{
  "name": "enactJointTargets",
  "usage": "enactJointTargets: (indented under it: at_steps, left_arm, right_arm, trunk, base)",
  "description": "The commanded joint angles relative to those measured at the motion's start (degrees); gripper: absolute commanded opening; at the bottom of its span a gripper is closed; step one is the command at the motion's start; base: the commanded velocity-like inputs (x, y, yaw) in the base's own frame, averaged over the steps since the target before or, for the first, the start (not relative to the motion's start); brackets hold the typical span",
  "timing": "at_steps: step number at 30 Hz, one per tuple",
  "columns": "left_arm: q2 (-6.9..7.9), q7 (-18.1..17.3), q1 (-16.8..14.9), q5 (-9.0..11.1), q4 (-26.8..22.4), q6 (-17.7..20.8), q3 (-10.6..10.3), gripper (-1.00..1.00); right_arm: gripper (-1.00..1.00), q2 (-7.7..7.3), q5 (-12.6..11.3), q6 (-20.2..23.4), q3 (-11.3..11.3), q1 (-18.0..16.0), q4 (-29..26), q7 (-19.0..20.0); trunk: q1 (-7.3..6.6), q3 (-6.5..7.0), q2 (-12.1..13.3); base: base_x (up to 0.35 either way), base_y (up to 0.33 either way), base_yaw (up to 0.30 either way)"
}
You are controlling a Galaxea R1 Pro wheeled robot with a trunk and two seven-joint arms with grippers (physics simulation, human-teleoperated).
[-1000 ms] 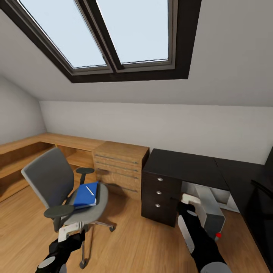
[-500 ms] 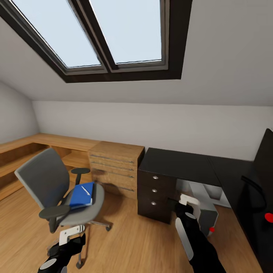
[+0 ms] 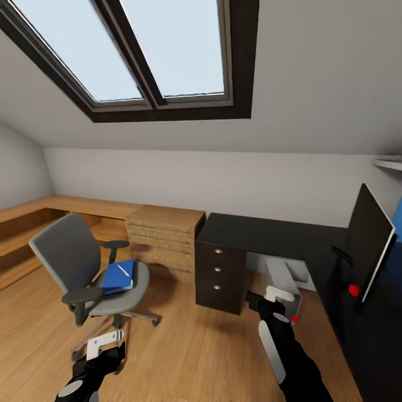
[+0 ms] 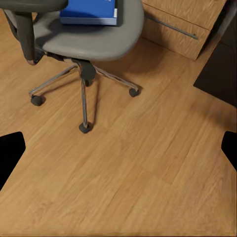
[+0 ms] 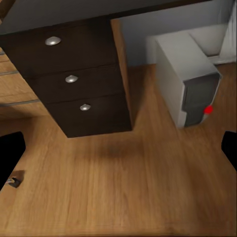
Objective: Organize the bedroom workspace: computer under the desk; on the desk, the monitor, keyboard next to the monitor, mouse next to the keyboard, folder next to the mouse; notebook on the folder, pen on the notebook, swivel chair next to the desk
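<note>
Head view: the folder (image 3: 118,276) with the pen (image 3: 124,270) lies on the chair (image 3: 84,268), well apart from the desk (image 3: 262,231). Both grippers, left (image 3: 105,341) and right (image 3: 277,296), hang open, empty. Fetching the folder seems next: approach the chair.
</note>
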Motion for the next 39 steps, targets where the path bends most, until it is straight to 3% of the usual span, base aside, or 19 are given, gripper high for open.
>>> enactJointTargets:
  at_steps: [1, 8, 20, 27, 39]
  left_arm:
    - [-0.03, 0.24, 0.00, 0.31, -0.35, 0.21, 0.03, 1.00]
    - [-0.04, 0.24, 0.00, 0.31, -0.71, -0.32, 0.03, 1.00]
    - [-0.04, 0.24, 0.00, 0.23, -1.41, -2.04, 0.03, 1.00]
    - [-0.04, 0.24, 0.00, 0.23, -1.42, -2.05, 0.03, 1.00]
    - [-0.04, 0.24, 0.00, 0.23, -1.34, -2.06, 0.03, 1.00]
  right_arm:
    - [1.00, -0.01, -0.49, 0.14, -0.01, -0.05, -0.12, -0.28]
    - [1.00, -0.04, -0.46, 0.08, -0.02, -0.02, -0.23, -0.28]
    - [1.00, -0.03, -0.45, 0.29, -0.02, 0.24, -1.67, -0.35]
    - [1.00, -0.04, -0.41, 0.27, -0.02, 0.34, -1.82, -0.37]
    - [1.00, -0.04, -0.34, 0.10, -0.11, 0.35, -1.83, -0.37]
  trunk:
    - [-0.02, -0.07, -0.06]
    - [-0.02, -0.07, -0.06]
    - [-0.02, -0.07, -0.06]
    - [-0.02, -0.07, -0.06]
    - [-0.02, -0.07, -0.06]
  base:
    - [-0.307, -0.175, -0.237]
    - [-0.301, -0.185, -0.236]
    - [-0.248, -0.243, -0.026]
    - [-0.132, -0.314, -0.047]
    - [-0.020, -0.330, -0.238]
